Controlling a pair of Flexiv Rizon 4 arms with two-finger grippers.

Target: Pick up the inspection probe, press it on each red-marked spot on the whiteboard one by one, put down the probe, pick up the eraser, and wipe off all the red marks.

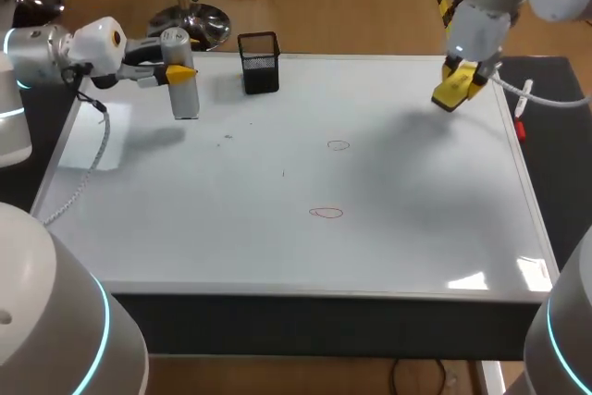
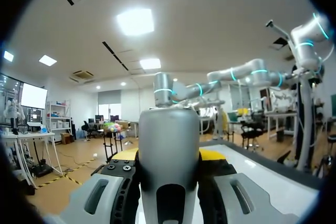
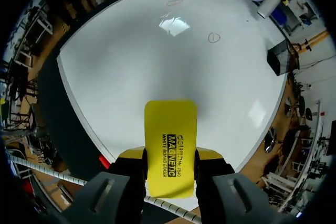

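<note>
My right pincer [image 3: 170,167] pinches the yellow eraser [image 3: 170,140] above the whiteboard's [image 1: 416,228] far right corner. My left pincer [image 2: 169,184] clamps the inspection probe [image 2: 168,145] near the far left corner. Wiping looks due, so next I bring the eraser down flat onto the two red marks [image 1: 326,213].

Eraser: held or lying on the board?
Held: the right gripper clamps the yellow eraser between its jaws, clear above the whiteboard.

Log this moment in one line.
left gripper: shut on grey cylindrical probe | right gripper: shut on yellow rectangular eraser | whiteboard: two red marks unwiped
</note>
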